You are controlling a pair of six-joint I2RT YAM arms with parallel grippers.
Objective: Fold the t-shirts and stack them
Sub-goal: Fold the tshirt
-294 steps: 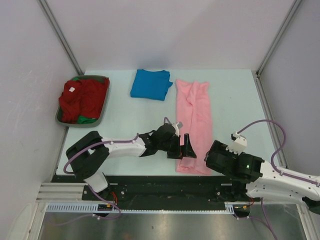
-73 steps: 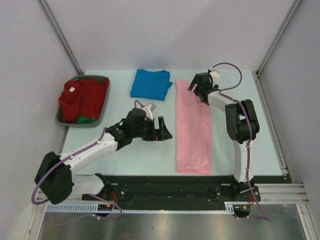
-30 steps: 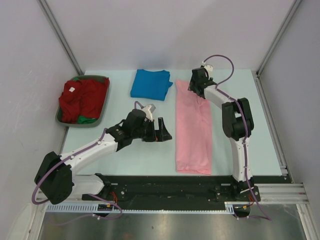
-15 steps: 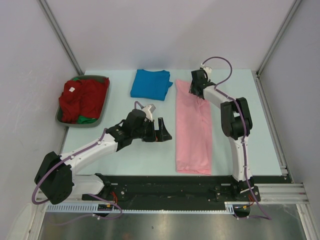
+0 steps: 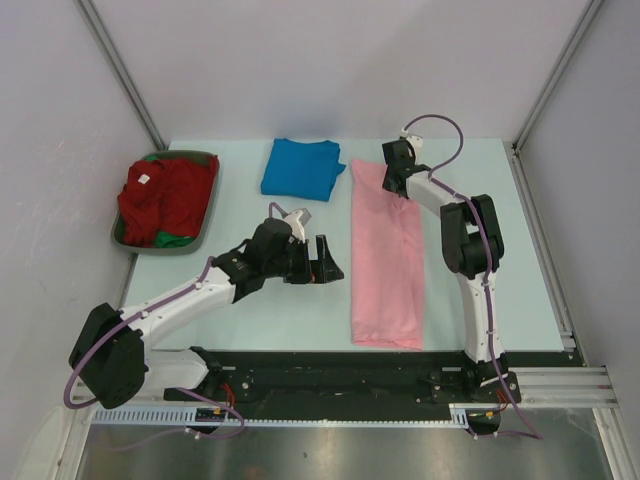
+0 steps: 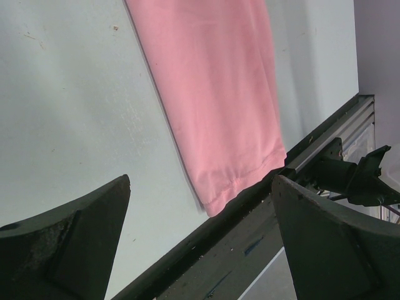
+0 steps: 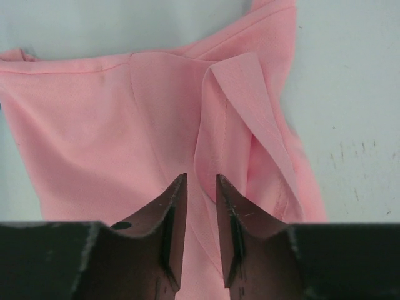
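only the right wrist view shows the right tool at a narrow gap, its tips over a raised fold at the far end of the pink t-shirt, which lies lengthwise on the worktop's right half. the left wrist view shows the left tool wide, holding nothing. a tray near the far left corner holds red t-shirts; a folded blue t-shirt lies at the far edge.

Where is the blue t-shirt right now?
Top view: the blue t-shirt lies folded at the far edge of the table, between the bin on the left and the pink t-shirt.
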